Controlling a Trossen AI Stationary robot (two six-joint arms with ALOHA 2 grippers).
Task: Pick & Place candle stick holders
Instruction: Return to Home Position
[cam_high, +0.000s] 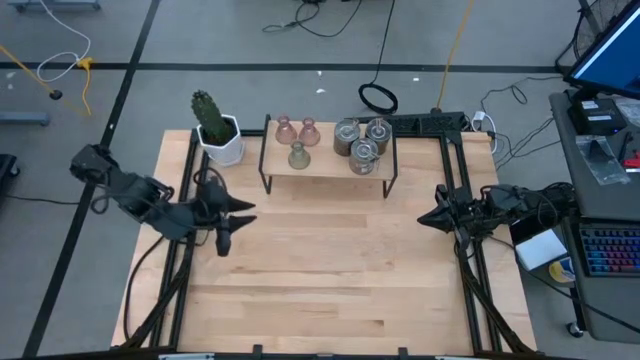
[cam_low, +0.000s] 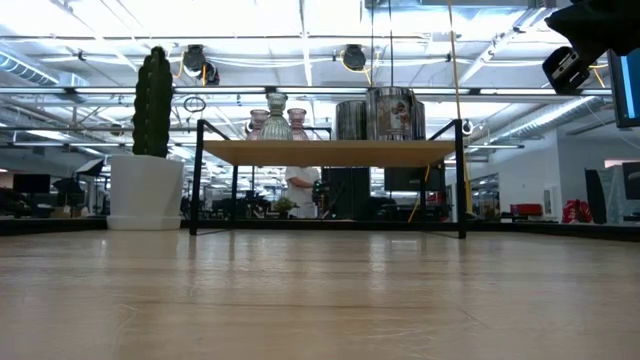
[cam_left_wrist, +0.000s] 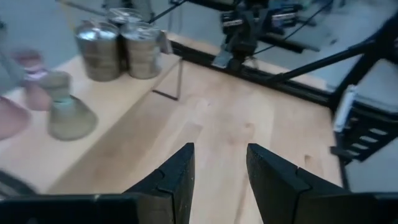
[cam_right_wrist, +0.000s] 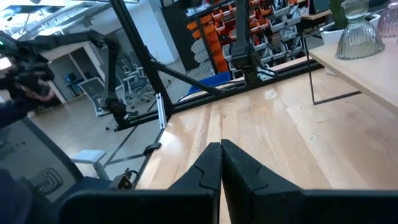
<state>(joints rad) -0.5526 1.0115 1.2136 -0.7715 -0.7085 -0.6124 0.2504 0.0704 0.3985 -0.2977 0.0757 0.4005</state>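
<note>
On the far shelf (cam_high: 325, 166) all six holders (cam_high: 298, 155) stand, glass left, metal right, so placing looks done: left gripper (cam_left_wrist: 221, 149) hangs spread near-left of it, right gripper (cam_right_wrist: 221, 144) pressed together at the right edge.

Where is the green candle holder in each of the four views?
High view: green holder on the shelf, in front of two pink holders.
Low view: green holder on the shelf, between the pink holders.
Left wrist view: green holder nearer than the metal cylinders.
Right wrist view: green holder on the shelf.
Shared landmark: the shelf.
</note>
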